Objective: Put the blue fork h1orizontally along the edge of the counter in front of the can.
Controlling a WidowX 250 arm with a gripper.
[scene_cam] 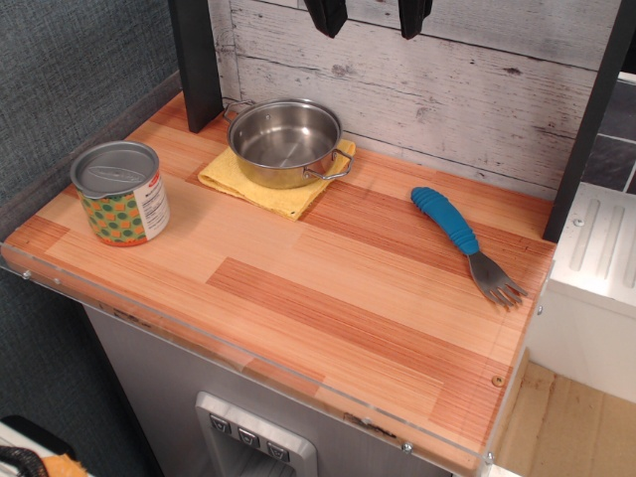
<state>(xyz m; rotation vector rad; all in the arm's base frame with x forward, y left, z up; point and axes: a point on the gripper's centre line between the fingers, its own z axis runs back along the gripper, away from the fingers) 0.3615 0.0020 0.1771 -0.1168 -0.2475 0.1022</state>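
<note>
The blue fork (457,231) lies flat at the right side of the counter (328,298), its blue handle pointing to the back left and its grey tines to the front right near the right edge. The can (121,192) stands upright at the left side of the counter, close to the front rim. My gripper (368,25) hangs high at the top of the view over the back wall. Only its two dark fingertips show, spread apart with nothing between them. It is far above and behind both the fork and the can.
A shiny steel pot (285,141) with handles sits on a yellow cloth (266,187) at the back middle. Dark posts stand at the back left (194,60) and the right (586,129). A white unit (596,288) stands beside the right edge.
</note>
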